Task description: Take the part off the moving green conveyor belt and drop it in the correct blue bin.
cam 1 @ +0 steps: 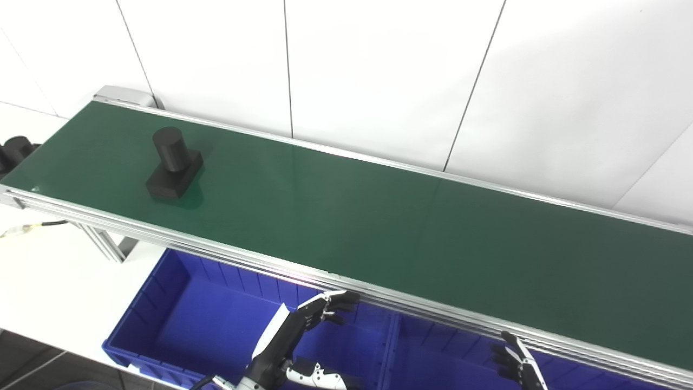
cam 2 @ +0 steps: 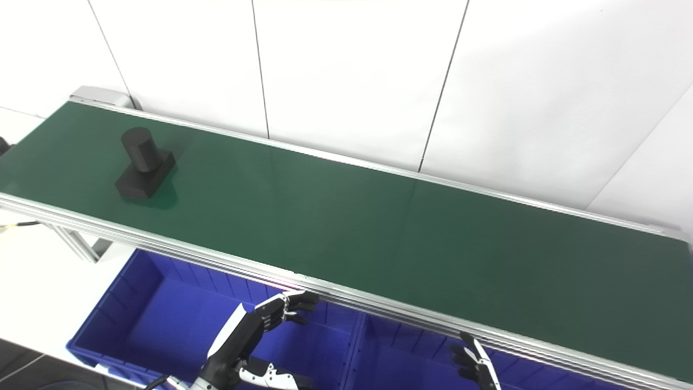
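Note:
A black part (cam 1: 172,162), a short cylinder standing on a flat block, rides at the far left of the green conveyor belt (cam 1: 379,216). Below the belt's near rail, my left hand (cam 1: 303,330) hovers over the left blue bin (cam 1: 162,319) with its fingers apart and nothing in it. My right hand (cam 1: 517,363) shows only partly at the bottom edge over the right blue bin (cam 1: 433,352), fingers spread and empty. Both hands are far from the part (cam 2: 142,162).
The belt's aluminium rail (cam 1: 216,244) runs between the hands and the belt surface. A white wall stands right behind the belt. Another black object (cam 1: 16,151) lies past the belt's left end, and a cable (cam 1: 32,226) hangs under it.

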